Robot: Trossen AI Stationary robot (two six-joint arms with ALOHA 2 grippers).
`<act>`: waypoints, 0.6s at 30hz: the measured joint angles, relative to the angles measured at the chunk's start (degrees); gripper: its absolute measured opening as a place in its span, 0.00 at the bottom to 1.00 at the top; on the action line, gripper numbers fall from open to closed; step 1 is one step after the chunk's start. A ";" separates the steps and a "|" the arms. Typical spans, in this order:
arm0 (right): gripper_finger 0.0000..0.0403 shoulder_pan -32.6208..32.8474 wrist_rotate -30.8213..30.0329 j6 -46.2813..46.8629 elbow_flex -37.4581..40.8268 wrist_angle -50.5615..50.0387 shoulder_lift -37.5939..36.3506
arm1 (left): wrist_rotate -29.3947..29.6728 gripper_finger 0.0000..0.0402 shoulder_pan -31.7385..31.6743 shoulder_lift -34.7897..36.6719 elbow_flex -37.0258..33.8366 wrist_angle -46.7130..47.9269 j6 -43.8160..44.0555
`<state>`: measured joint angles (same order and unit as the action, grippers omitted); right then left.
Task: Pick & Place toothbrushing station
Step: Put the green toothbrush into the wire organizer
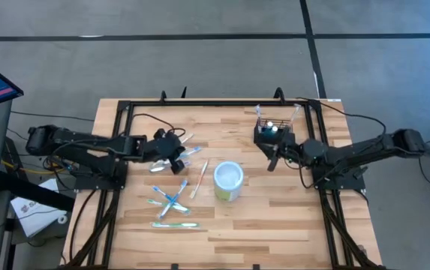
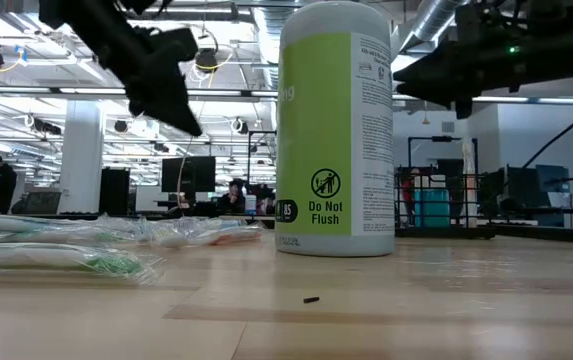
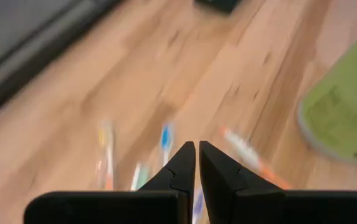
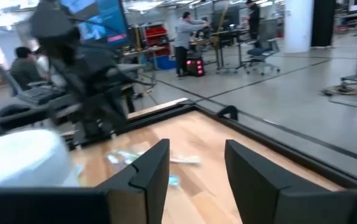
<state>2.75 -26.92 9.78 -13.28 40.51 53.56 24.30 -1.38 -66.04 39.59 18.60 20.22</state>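
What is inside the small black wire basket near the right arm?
In the basket, a few toothbrushes stand upright; the right gripper sits just beside it. Its bottom cannot be seen.

You have 1 table (image 1: 275, 225) with 2 arms over it, so 2 grippers: the left gripper (image 1: 175, 159) and the right gripper (image 1: 273, 159). You have 1 basket (image 1: 269, 136), black wire mesh, and 1 wipes canister, white and pale green. Toothbrushes (image 1: 174, 202) lie loose on the wood: you can count about 8, 2 or 3 of them beside the left gripper, 1 (image 1: 199, 178) lying alone by the canister, about 3 crossed in a pile and 1 (image 1: 174, 224) nearest the table's front edge. Some overlap, so that count is not exact. The basket holds about 3 upright items; you cannot tell what each is.
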 joint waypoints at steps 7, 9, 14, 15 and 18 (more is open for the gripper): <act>0.34 3.02 -0.02 -1.20 0.02 -0.06 0.05 | -6.61 0.06 -5.12 0.00 0.00 5.55 0.29; 0.33 3.50 -0.02 -1.24 0.02 -0.06 0.05 | -6.97 0.09 -6.18 0.00 0.00 6.34 0.27; 0.33 4.27 -0.04 -1.35 0.02 -0.06 0.05 | -10.39 0.20 -8.09 -0.86 0.02 9.45 0.02; 0.33 4.42 -0.07 -1.35 0.02 -0.06 0.05 | -11.18 0.22 -8.28 -1.35 0.00 10.00 0.03; 0.33 4.87 -0.15 -1.35 0.02 -0.06 0.05 | -11.31 0.26 -8.36 -3.84 0.02 9.79 -0.14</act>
<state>7.62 -27.07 8.43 -13.26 40.45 53.60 12.99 -9.74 -69.88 39.62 28.39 20.08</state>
